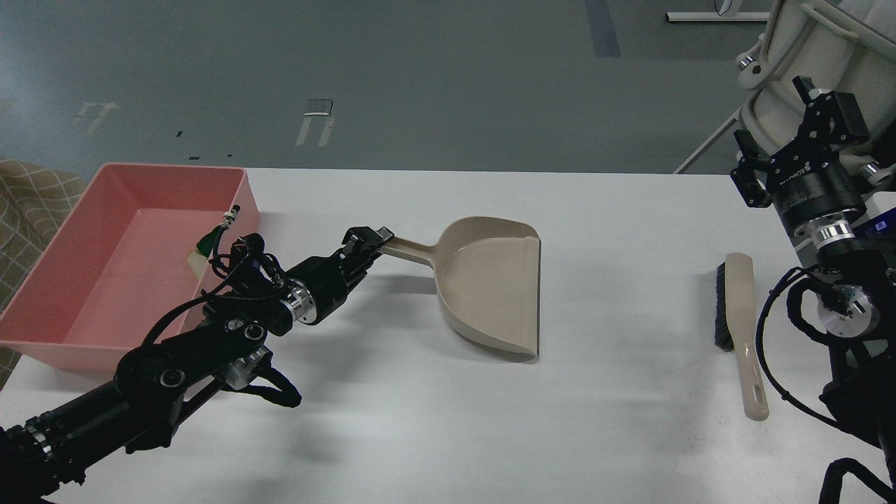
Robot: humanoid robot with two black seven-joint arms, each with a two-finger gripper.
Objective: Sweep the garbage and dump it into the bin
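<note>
The pink bin [84, 280] stands at the table's left edge. Inside it, near its right wall, lie the garbage items: the sponge [206, 243] showing green, and the bread slice [197, 263] showing pale; my left arm partly hides both. My left gripper [369, 242] is opening around the handle of the beige dustpan [490, 290], which rests low on the table at the centre and is empty. My right gripper [791, 133] is raised at the far right edge, holding nothing; it is open.
The beige brush with black bristles [738, 322] lies on the white table [420, 420] at the right, below my right gripper. A white machine body [826, 49] stands at the top right. A checked cloth [28, 210] is left of the bin.
</note>
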